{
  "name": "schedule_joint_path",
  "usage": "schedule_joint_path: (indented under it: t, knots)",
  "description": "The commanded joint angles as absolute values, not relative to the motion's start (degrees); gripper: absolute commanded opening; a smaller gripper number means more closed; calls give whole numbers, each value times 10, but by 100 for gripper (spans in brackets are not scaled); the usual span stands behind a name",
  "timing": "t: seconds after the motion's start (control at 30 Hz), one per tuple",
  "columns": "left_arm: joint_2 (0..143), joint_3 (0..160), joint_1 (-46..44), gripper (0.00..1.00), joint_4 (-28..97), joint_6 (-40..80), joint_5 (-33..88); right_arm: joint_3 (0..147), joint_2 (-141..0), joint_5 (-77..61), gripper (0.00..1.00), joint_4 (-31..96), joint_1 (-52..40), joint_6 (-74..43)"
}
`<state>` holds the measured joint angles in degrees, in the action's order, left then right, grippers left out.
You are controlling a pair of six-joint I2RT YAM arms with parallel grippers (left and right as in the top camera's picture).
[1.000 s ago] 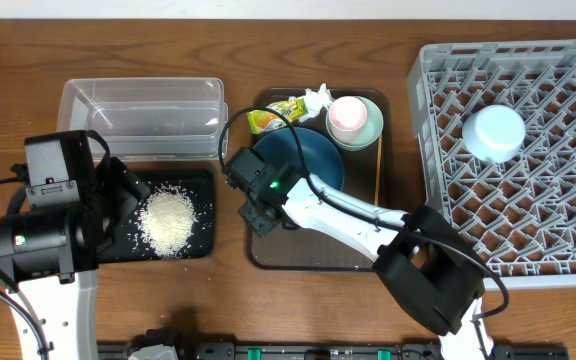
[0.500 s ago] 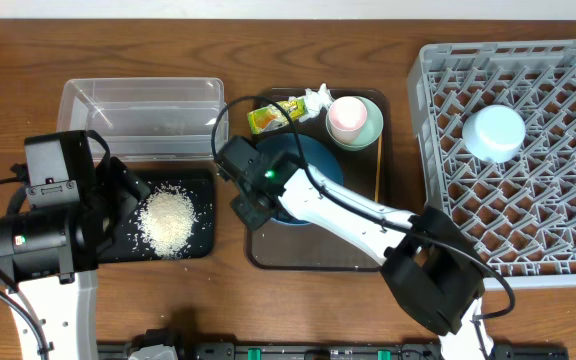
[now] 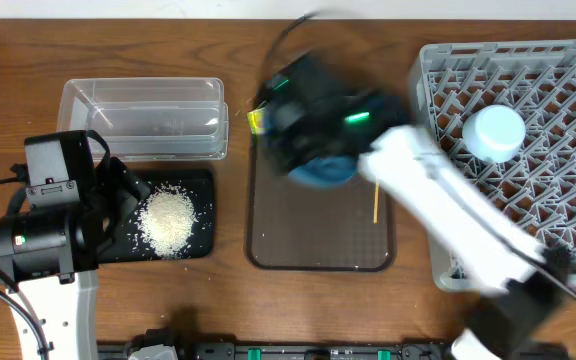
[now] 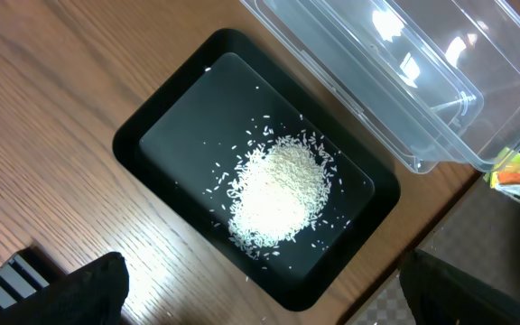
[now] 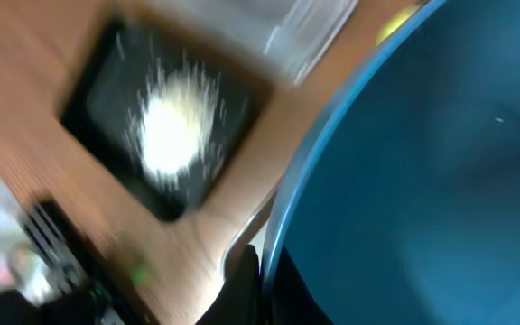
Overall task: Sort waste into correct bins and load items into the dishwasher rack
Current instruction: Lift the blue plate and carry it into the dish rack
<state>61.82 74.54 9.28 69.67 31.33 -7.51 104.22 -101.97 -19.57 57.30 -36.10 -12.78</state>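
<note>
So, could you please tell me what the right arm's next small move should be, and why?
Probably swing the dark blue plate rightward over the dishwasher rack, aiming at open pegs beside the light blue bowl. The right gripper pinches the plate's rim, and the overhead view, though blurred, shows the plate above the brown tray, short of the rack.

Motion blur smears the right arm; the dark blue plate is cropped.

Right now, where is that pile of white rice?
In the overhead view the rice heap lies in the shallow black tray on the left side, right beside the clear plastic tub.
</note>
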Motion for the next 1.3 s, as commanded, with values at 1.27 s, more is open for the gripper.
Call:
schedule_joint_path:
  t: [1.27]
  knots:
    - [618,752,95,98,698,316,-80,1025,-1205,-869,1,222,374,-145]
